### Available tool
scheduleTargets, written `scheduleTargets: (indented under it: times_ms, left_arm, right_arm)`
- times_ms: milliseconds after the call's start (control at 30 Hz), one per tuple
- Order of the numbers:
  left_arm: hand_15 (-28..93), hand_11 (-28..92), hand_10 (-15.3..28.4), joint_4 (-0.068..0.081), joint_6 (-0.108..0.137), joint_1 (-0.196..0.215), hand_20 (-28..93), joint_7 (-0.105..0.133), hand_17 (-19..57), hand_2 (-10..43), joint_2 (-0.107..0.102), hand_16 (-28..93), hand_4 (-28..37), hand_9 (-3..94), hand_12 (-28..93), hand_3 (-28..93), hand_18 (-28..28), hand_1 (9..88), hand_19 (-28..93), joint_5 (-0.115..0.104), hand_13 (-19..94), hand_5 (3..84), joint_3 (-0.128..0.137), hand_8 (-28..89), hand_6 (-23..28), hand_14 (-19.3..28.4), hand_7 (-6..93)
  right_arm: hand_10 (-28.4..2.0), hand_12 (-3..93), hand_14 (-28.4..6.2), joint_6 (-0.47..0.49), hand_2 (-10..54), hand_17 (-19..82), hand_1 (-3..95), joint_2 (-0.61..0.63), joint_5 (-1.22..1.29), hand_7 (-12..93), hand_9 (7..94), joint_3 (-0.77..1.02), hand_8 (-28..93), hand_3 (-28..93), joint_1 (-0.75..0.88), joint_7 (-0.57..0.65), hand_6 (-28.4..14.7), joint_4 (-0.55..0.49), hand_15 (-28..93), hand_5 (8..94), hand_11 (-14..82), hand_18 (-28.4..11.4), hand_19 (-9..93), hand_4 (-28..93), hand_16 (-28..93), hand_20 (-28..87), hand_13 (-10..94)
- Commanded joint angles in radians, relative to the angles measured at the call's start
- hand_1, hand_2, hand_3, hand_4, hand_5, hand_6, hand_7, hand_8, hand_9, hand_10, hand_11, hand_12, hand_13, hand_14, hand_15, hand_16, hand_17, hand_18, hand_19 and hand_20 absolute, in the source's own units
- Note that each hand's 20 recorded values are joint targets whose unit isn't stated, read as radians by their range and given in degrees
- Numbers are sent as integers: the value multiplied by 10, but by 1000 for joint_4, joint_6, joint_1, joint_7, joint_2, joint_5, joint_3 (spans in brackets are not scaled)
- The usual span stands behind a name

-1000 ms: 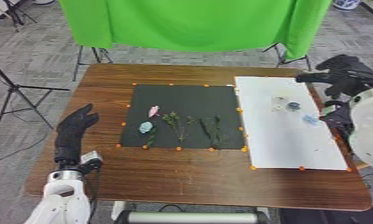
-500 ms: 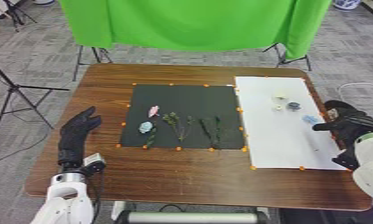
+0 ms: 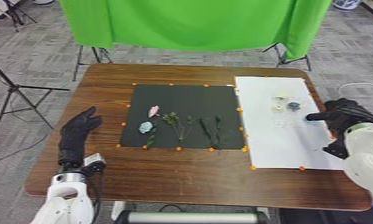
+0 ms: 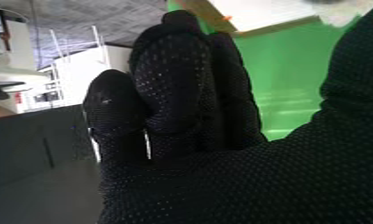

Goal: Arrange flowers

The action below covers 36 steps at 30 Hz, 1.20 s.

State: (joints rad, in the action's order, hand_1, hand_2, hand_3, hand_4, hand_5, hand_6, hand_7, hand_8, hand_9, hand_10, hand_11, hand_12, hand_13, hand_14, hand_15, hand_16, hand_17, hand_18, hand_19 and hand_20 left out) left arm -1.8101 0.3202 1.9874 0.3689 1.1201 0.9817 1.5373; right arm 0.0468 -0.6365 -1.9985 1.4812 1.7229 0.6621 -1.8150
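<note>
In the head view the right hand [image 3: 344,115] is over the right edge of the white sheet, its fingers pointing leftward. It covers the spot of a light blue flower. In the right wrist view the right hand [image 4: 178,95] has partly curled fingers with the thumb a little apart. A pale yellow flower [image 3: 280,96], a small white one [image 3: 277,108] and a grey-blue one [image 3: 293,106] lie on the white sheet [image 3: 285,142]. On the black mat [image 3: 182,94] are a pink flower [image 3: 154,111], a light blue flower [image 3: 146,127] and green stems [image 3: 180,125]. The left hand [image 3: 78,130] is held open beside the mat.
Orange markers [image 3: 253,168] line the mat and sheet on the brown table [image 3: 174,172]. A green cloth [image 3: 196,25] hangs beyond the far edge. A black tripod [image 3: 21,87] stands on the floor at the left.
From beyond the sheet's right edge, the right hand has come down toward the near side, then slightly inward over the sheet, covering the light blue flower. The left hand has barely shifted.
</note>
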Motion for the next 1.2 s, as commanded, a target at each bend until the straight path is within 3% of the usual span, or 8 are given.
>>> scheduleTargets:
  times_ms: [33,267,367,433,533,733,933,1200]
  left_arm:
    - [220,211,133,3,-10,15,146,-10,44,-95,17,-29,-283,517,96,693,118,242,68,1,398,487,-11,-97,3,167,165]
    - [221,211,132,4,-11,14,146,-14,44,-95,17,-29,-283,516,96,694,118,244,68,2,397,488,-12,-98,4,166,165]
    - [221,212,132,3,-8,18,146,-15,43,-95,17,-29,-283,517,96,695,119,245,68,-1,398,488,-9,-97,4,166,164]
    - [221,212,132,2,-7,23,146,-15,43,-95,16,-29,-283,517,96,695,119,245,69,-2,398,488,-5,-97,4,166,165]
    - [221,212,132,3,-6,23,145,-14,43,-95,13,-29,-283,517,95,695,119,246,69,-5,398,488,-2,-97,4,167,164]
    - [221,212,133,4,-8,17,145,-14,43,-95,10,-29,-283,517,95,697,119,245,69,-5,398,488,-4,-97,4,166,164]
    - [221,211,133,4,-6,12,145,-15,43,-95,-4,-30,-283,516,96,702,119,242,69,-8,397,488,-2,-96,4,167,164]
    - [221,211,133,0,-5,18,145,-15,43,-95,-7,-29,-283,516,96,708,119,241,69,-8,397,488,1,-97,4,167,163]
  right_arm:
    - [-138,175,-64,-41,-95,574,273,-9,-30,131,697,-133,-78,655,-120,-1,-12,91,597,553,139,-168,932,-167,266,499,859]
    - [-129,178,-51,-129,-95,589,336,-9,-73,163,733,-211,-87,673,-146,15,-1,118,593,586,167,-159,932,-174,264,499,879]
    - [-119,183,-41,-246,-95,611,426,2,-130,198,782,-259,-38,671,-137,4,8,134,594,635,194,-148,932,-195,271,512,896]
    - [-102,270,-29,-265,-95,630,522,12,-148,246,836,-278,34,637,-136,-5,8,135,596,696,147,-139,932,-207,277,524,913]
    - [-87,339,-21,-238,-95,643,584,29,-144,280,893,-290,48,630,-136,-22,8,127,594,756,90,-132,932,-214,288,537,924]
    - [-85,354,-16,-267,-95,647,602,62,-161,285,910,-325,45,632,-164,-46,7,121,595,770,76,-129,932,-224,291,540,927]
    - [-89,360,-10,-320,-95,657,604,113,-174,282,924,-236,49,641,-154,-61,1,24,597,784,81,-126,932,-218,291,544,935]
    - [-94,363,-9,-326,-95,662,600,164,-136,264,933,-232,65,649,-237,-139,-7,-89,598,798,89,-125,932,-209,291,552,937]
